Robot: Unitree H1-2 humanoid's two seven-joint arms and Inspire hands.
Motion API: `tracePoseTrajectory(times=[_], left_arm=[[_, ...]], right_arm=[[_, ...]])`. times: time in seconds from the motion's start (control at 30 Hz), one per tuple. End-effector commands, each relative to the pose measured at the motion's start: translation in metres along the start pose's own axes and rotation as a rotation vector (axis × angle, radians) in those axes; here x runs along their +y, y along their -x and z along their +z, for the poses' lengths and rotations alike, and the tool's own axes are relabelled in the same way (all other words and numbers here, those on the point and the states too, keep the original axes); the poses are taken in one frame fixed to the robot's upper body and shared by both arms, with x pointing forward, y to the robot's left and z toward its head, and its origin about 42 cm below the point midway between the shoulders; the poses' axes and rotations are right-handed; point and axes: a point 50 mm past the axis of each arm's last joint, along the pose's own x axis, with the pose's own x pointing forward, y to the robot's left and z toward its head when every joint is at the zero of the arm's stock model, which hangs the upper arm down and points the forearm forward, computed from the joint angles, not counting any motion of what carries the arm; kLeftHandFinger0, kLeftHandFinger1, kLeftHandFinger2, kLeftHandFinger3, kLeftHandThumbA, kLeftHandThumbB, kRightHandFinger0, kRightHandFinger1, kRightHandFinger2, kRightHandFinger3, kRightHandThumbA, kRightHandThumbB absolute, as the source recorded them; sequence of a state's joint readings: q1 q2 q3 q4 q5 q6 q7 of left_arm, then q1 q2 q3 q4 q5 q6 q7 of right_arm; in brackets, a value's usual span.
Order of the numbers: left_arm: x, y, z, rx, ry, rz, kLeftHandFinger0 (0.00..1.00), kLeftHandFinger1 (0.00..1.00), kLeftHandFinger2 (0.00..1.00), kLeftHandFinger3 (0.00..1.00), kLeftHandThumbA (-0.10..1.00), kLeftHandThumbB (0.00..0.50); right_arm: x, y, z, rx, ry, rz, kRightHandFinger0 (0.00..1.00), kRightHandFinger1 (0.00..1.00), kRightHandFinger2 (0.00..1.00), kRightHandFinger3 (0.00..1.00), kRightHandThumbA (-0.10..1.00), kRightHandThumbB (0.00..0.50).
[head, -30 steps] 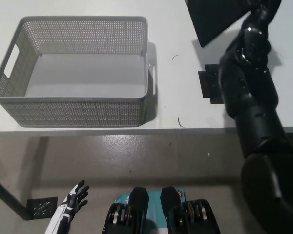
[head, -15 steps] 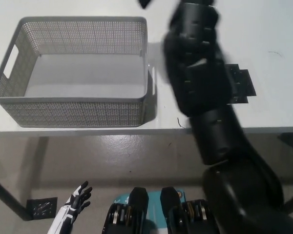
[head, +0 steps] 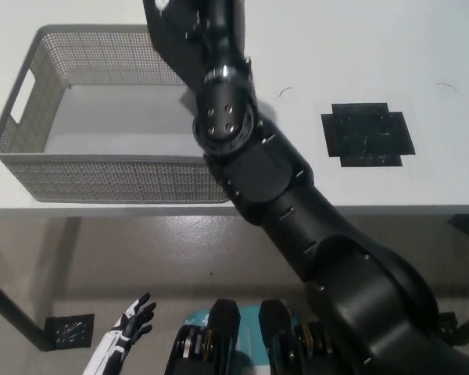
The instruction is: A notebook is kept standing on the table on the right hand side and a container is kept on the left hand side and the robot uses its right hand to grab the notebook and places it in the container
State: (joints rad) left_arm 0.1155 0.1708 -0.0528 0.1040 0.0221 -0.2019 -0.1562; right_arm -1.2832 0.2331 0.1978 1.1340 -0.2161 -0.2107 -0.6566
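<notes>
The notebook was partly visible; I judged it was carried at my right hand [head: 172,19], at the top edge over the container's [head: 31,148] right end, grip impossible to tell. That put me at the placing step. Next called for lowering inside the walls, then releasing. My left hand [head: 129,332] hung below the surface [head: 422,62], fingers spread.

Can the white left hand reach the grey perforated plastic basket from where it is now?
Probably not without a big lift. The white left hand hangs low beside the body, below the white table edge, while the grey perforated plastic basket sits on top.
</notes>
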Motion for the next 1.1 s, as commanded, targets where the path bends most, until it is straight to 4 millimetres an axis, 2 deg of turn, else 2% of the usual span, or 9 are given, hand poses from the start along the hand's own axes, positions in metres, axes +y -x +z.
tracePoseTrajectory(times=[0.0,0.27,0.3,0.33,0.37,0.43,0.47,0.8,1.07], left_arm=[[0.005,-0.004,0.009,-0.081,-0.045,-0.028,1.0,1.0,1.0,1.0,1.0,0.254],[0.002,-0.007,0.014,-0.069,-0.076,-0.052,1.0,1.0,1.0,1.0,1.0,0.302],[0.001,-0.007,0.014,-0.066,-0.069,-0.051,1.0,1.0,1.0,1.0,1.0,0.309],[0.001,-0.007,0.014,-0.059,-0.069,-0.053,1.0,1.0,1.0,1.0,1.0,0.321],[0.0,-0.006,0.014,-0.052,-0.068,-0.058,1.0,1.0,1.0,1.0,1.0,0.33],[-0.001,-0.006,0.014,-0.047,-0.068,-0.072,1.0,1.0,1.0,1.0,1.0,0.325],[-0.001,-0.007,0.014,-0.043,-0.073,-0.077,1.0,1.0,1.0,1.0,1.0,0.327],[-0.007,-0.003,0.011,-0.029,-0.077,-0.092,1.0,1.0,1.0,1.0,1.0,0.295],[-0.006,-0.005,0.008,-0.055,-0.077,-0.091,1.0,1.0,1.0,1.0,1.0,0.258]], right_arm=[[0.008,-0.016,0.047,-0.248,0.02,0.005,0.0,0.12,0.64,0.71,-0.1,0.07],[0.002,-0.003,0.003,-0.199,0.09,0.058,0.0,0.21,0.67,0.76,-0.1,0.114],[0.002,-0.002,-0.001,-0.193,0.094,0.077,0.11,0.37,0.88,0.94,0.01,0.173],[0.0,-0.003,-0.006,-0.179,0.114,0.139,0.48,0.81,1.0,1.0,0.42,0.33],[-0.001,-0.003,-0.01,-0.167,0.107,0.192,0.77,1.0,1.0,1.0,0.56,0.392],[-0.004,-0.003,-0.016,-0.147,0.082,0.277,1.0,1.0,1.0,1.0,0.63,0.442],[-0.005,-0.005,-0.018,-0.135,0.085,0.306,1.0,1.0,1.0,1.0,0.71,0.495],[-0.018,-0.007,-0.02,-0.164,0.122,0.299,1.0,1.0,1.0,1.0,0.99,0.5],[-0.037,-0.026,0.007,-0.218,0.067,0.276,1.0,1.0,1.0,1.0,1.0,0.5]])
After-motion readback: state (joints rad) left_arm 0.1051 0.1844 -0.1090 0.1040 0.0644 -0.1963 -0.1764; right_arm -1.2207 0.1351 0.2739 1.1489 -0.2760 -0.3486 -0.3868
